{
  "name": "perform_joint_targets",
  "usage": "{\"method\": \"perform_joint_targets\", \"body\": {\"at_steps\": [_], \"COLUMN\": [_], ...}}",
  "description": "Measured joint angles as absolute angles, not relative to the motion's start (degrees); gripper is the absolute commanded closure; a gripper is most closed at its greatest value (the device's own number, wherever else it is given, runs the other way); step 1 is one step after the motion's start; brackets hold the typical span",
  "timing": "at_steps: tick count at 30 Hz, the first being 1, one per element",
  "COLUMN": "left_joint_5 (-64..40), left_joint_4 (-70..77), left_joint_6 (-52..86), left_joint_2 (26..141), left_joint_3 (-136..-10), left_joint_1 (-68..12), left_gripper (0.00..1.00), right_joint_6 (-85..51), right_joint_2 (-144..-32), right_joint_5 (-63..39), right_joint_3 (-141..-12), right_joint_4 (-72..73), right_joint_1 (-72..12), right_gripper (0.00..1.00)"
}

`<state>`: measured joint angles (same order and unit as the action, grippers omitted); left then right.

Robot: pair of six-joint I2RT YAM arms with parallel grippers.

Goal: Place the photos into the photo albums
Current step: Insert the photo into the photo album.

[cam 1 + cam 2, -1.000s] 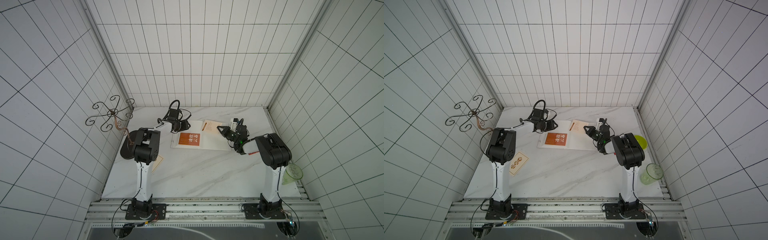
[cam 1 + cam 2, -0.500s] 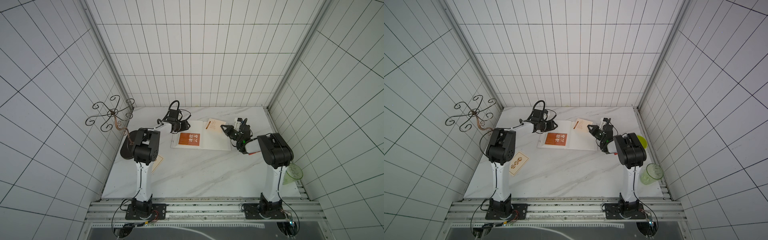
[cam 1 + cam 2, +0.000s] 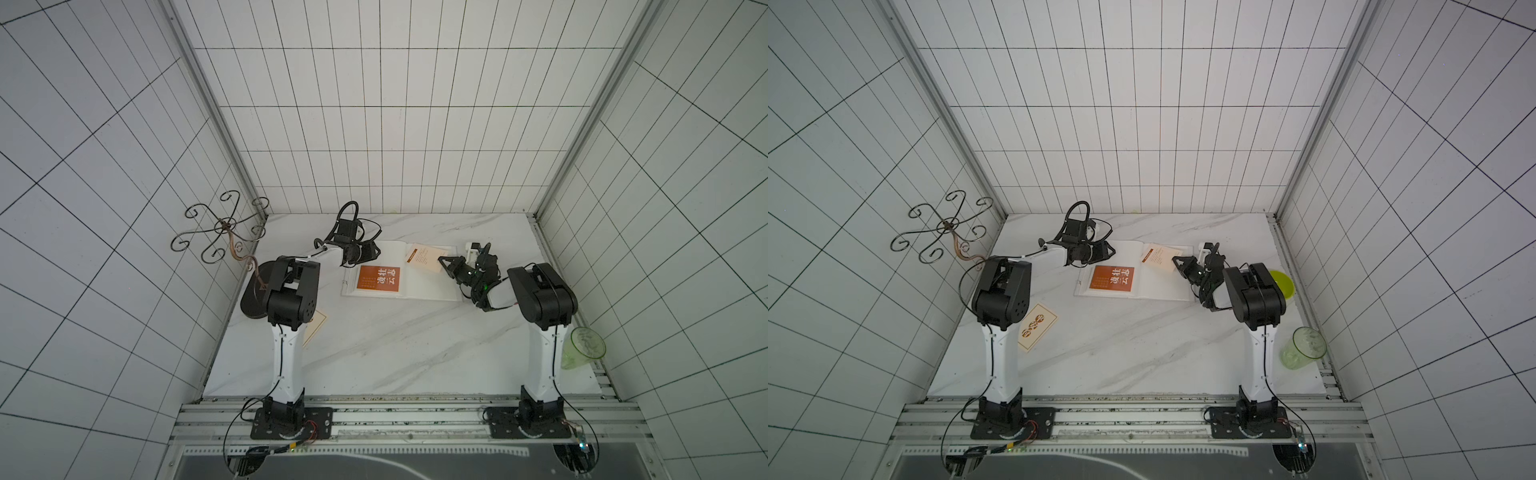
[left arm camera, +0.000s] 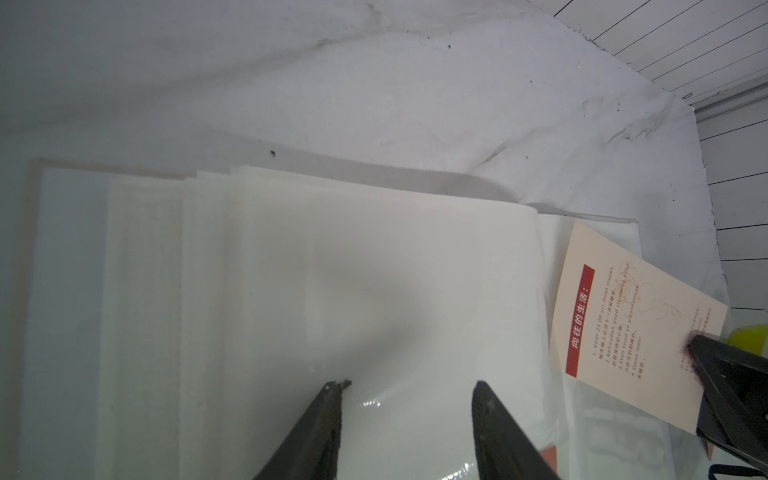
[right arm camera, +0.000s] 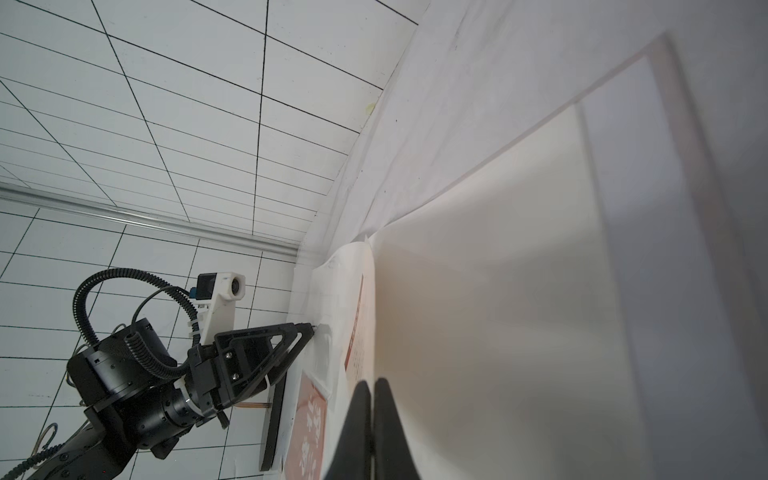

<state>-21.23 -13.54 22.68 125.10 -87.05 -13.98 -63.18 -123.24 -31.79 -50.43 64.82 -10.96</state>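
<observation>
At the tabletop's (image 3: 395, 340) far middle, I see the album (image 3: 432, 286) lying open, an orange card (image 3: 379, 278) on its left page. My right end effector (image 3: 443, 262) pinches a cream card (image 3: 424, 255) over the right page. My left end effector (image 4: 409, 384) stands spread at the left page. A patterned card (image 3: 1037, 326) lies beside the left arm.

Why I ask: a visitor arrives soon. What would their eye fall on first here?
Probably the open photo album at the back of the table, with a bright orange photo on one page. Next, the right pincer pinching a cream photo over the other page, while the open left pincer is poised over the album.
</observation>
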Motion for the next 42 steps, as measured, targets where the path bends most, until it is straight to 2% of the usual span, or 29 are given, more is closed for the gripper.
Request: {"method": "perform_joint_targets", "body": {"at_steps": [13,28,37,38,42], "left_joint_5": [-21.5,-22.7,-20.1,-19.9,-19.7], "left_joint_4": [-12.6,-12.8,-14.7,-15.0,-15.0], "left_joint_6": [23.2,24.2,24.2,24.2,24.2], "left_joint_2": [124.4,123.8,123.5,123.5,123.5], "left_joint_3": [-85.8,-85.0,-84.5,-84.4,-84.4], "left_joint_1": [-13.6,-11.2,-9.0,-8.7,-8.6], "left_gripper": [0.48,0.48,0.47,0.47,0.47], "right_joint_6": [-65.3,-62.7,-59.7,-58.9,-54.7], "right_joint_2": [-126.3,-130.8,-132.9,-133.1,-133.3], "right_joint_5": [-37.6,-45.7,-48.8,-48.8,-48.1], "right_joint_3": [-54.5,-67.1,-73.5,-74.3,-78.5], "right_joint_4": [64.8,49.8,42.3,40.7,32.8], "right_joint_1": [-11.0,-11.0,-11.0,-11.1,-11.4], "right_gripper": [1.00,1.00,1.00,0.98,0.78]}}
